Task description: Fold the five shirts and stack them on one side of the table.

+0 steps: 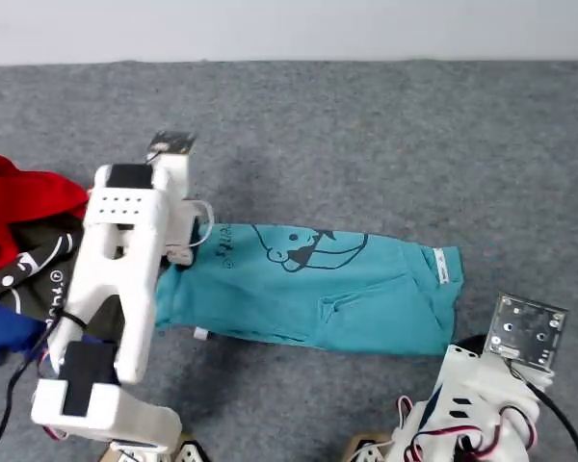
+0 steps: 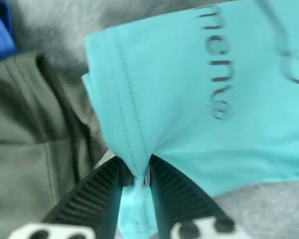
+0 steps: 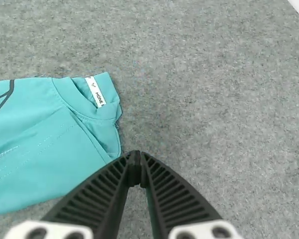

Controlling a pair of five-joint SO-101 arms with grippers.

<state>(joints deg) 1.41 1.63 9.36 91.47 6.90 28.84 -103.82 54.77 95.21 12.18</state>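
The teal shirt (image 1: 308,289) lies flat on the grey bench (image 1: 366,144), just below the centre of the high view. It is folded into a long band that runs from 9 o'clock to 3 o'clock. Its collar end, with a white label (image 1: 441,265), points to 3 o'clock, and a dark line drawing (image 1: 308,248) shows on its upper face.

The left end effector (image 2: 139,181) is clamped on the hem edge of the teal shirt at the 9 o'clock end, with a pinch of cloth puckered between its ribbed black fingers (image 2: 102,189). The white left arm (image 1: 116,289) reaches in from 7 o'clock and covers that end of the shirt in the high view.

The right end effector (image 3: 137,172) has its fingers together with nothing between them. It hangs over bare bench just beside the collar corner, apart from the cloth. The right arm (image 1: 501,385) sits at 5 o'clock.

At 9 o'clock a loose heap lies against the table edge: a red shirt (image 1: 19,207) on the far side, a dark shirt (image 1: 39,269) in the middle, and a blue shirt (image 1: 0,332) nearest. The dark shirt touches the hem of the teal shirt.
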